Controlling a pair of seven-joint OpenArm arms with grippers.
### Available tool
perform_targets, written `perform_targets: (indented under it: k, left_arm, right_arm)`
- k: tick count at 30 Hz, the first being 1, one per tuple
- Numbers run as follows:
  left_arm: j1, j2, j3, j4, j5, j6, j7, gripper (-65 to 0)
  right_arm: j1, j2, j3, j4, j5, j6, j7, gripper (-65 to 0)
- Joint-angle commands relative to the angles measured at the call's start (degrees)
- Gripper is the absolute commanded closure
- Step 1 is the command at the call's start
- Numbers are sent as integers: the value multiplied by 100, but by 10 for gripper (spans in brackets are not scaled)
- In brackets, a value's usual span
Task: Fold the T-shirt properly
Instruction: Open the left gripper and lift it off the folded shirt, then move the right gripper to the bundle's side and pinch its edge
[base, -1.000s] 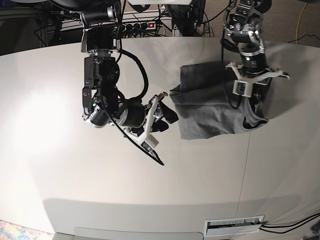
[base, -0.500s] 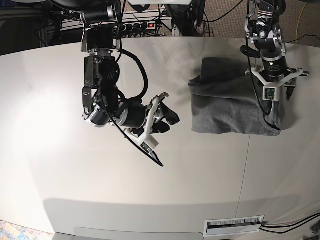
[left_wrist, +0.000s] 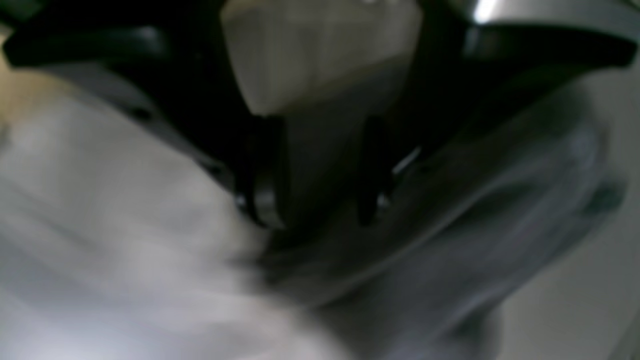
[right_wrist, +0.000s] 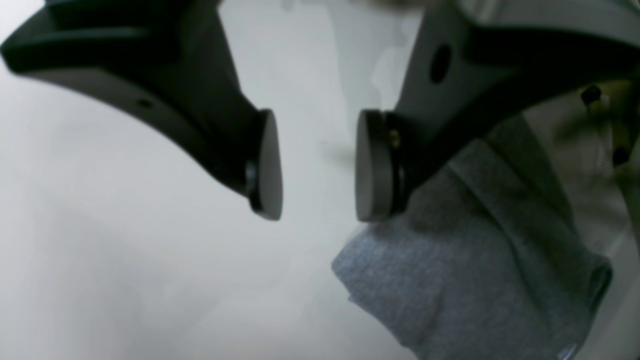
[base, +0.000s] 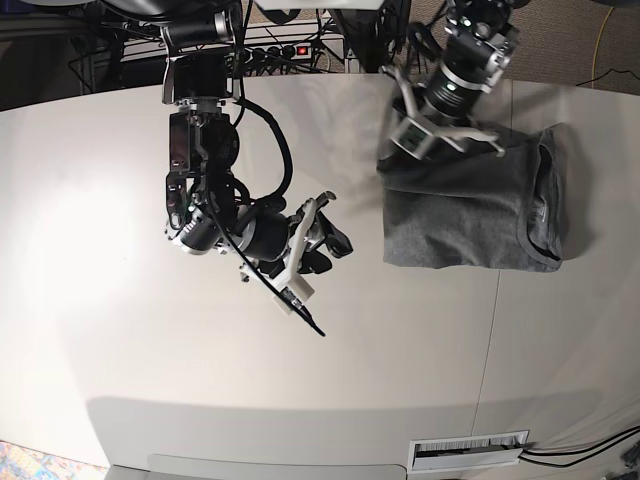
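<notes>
The grey T-shirt (base: 465, 215) lies folded into a rough rectangle at the right of the white table (base: 200, 380), its ribbed neckline (base: 545, 215) toward the right edge. My left gripper (base: 445, 140) hovers over the shirt's far left corner. In the blurred left wrist view that gripper (left_wrist: 317, 170) is open, with grey fabric (left_wrist: 425, 260) below it and nothing held. My right gripper (base: 332, 250) hangs open over bare table, left of the shirt. In the right wrist view its pads (right_wrist: 267, 165) stand apart, and the shirt's near corner (right_wrist: 475, 280) lies beyond them.
A power strip and cables (base: 290, 50) lie behind the table's far edge. A seam in the tabletop (base: 490, 340) runs toward the front. A white vent slot (base: 470, 450) sits near the front right. A black cable (base: 300, 305) trails under the right arm.
The left gripper has opened and let go of the shirt. It swung from the shirt's right side to its far left corner. The shirt now lies flatter. The right arm barely moved.
</notes>
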Motion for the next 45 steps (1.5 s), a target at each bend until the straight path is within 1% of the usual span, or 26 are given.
perform_targets:
  k: [1,4,6,8,10,13,14,16,18,23,28,33,35,36,37,38,39,42,45]
  left_arm:
    - [2,-37,107,109,334,24,-140,-229]
    - [-35,-339,470,96,920,46,-352,-228]
    - [-76,-551,634,42,1327,166,-518,-227]
    - [-166,-739,734,-87,1558,295,-638,-224]
    - [-295,-881,769,-319,1611,337,-717,-205]
    - [-501,-1023,866,-706,1742,378,-776,-202]
    - [-570,-1069,929,-807,1829,448,-774,-202]
    - [-713,-1172,1084,-905,1989,702,-763,-202]
    - [-835,-1270,1231,-907,2026,809,-750,-202]
    - [-1032,-1279,1482,-907,2022,811,-752,-195]
    - [-1128,-1244,1574,-1027,2017,807,-752,-93]
    - [-1270,-1239,1574,-1285,2022,807,-754,-83]
    - [-1311,-1239,1574,-1305,2024,809,-752,-49]
    - [-1314,-1239,1574,-1305,2022,811,-752,-15]
    - [-1311,-1239,1574,-1305,2022,811,-752,0]
    - [-1307,-1239,1574,-1305,2022,833,-748,0]
    - [-1296,-1239,1576,-1303,2024,894,-748,0]
    - [-1266,-1241,1626,-1239,2070,1266,-564,0]
    - [-1191,-1274,1757,-1025,2262,1421,-264,0]
  right_arm:
    - [131,-13,0,101,107,8,118,-255]
    - [129,-13,0,101,105,8,92,-255]
    - [129,-13,0,101,111,8,87,-255]
    - [129,-13,0,101,111,8,87,-255]
    - [129,-13,0,101,129,8,90,-255]
    - [129,-13,0,101,129,8,92,-255]
    - [131,-15,0,101,127,8,94,-255]
    - [131,-13,0,101,127,8,109,-255]
    - [129,-13,0,101,127,8,116,-255]
    - [131,-13,2,101,127,8,125,-255]
    - [129,-13,2,101,127,8,122,-255]
    - [131,-15,2,101,129,8,122,-255]
    - [129,-15,2,101,129,8,125,-255]
    - [129,-13,2,101,127,8,122,-255]
    - [129,-13,2,101,125,8,122,-255]
    - [129,-13,2,101,125,8,125,-255]
    - [129,-13,2,101,127,8,127,-255]
    - [129,-13,0,101,94,8,201,-255]
    - [129,-13,0,98,-4,8,385,-255]
